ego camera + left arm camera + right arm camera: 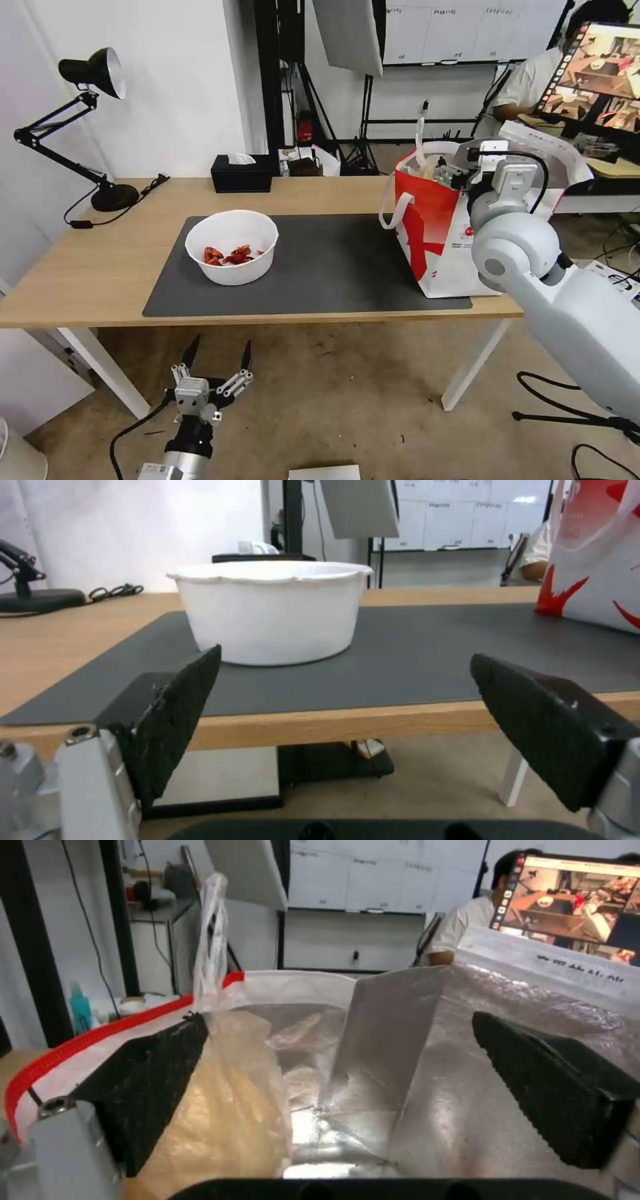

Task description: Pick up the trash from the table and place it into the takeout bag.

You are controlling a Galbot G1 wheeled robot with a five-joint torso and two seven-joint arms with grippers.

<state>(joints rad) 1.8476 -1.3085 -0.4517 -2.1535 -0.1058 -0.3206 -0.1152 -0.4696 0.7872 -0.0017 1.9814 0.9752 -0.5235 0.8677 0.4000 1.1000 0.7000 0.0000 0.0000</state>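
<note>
Wood table (100,267) with grey mat (333,267); bowl (231,247) left, bag (440,227) right. Right gripper (347,1090) wide over bag, empty; left gripper (217,363) wide, in front of table edge.

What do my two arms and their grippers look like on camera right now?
The right arm is smooth light grey with a rounded joint and a black cable looping over the wrist. The left gripper has a silver metal body with bolts, a black cable trailing off, and two pointed black fingers with ribbed pads. The right gripper has the same black ribbed fingers.
</note>
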